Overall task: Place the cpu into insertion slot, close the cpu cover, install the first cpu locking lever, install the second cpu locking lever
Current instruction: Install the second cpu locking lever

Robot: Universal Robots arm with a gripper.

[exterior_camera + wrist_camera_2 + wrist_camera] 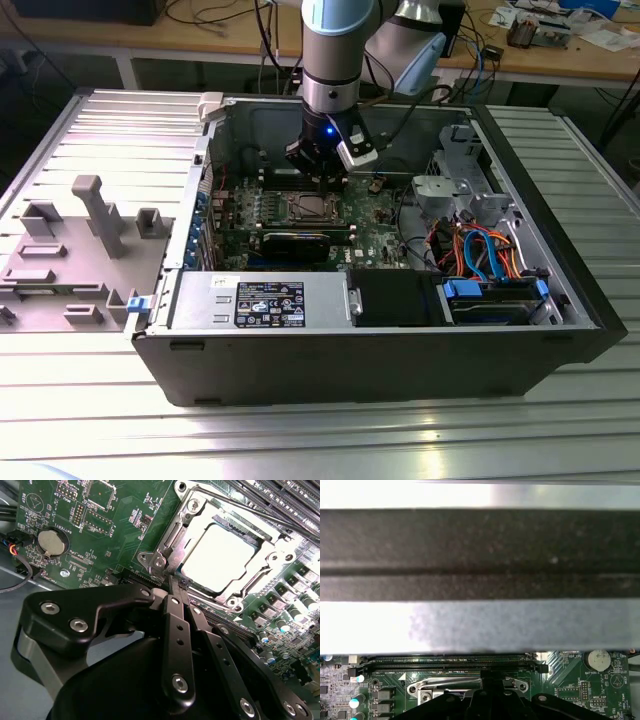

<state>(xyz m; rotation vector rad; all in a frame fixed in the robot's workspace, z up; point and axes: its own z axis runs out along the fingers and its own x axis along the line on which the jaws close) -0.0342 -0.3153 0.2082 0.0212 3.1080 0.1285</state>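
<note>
Ribbed metal surface under an open PC case, green board lying flat inside. Cpu already seated in the insertion slot, bright silver top showing through the window of the cpu cover, which looks folded down flat over it. Pincer clenched, fingertips pressed together right at the cover's corner, close by the coin battery.

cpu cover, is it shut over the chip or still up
Shut: the thin silver square metal cpu cover lies flat around the dull silver square cpu in the second wrist view.
</note>
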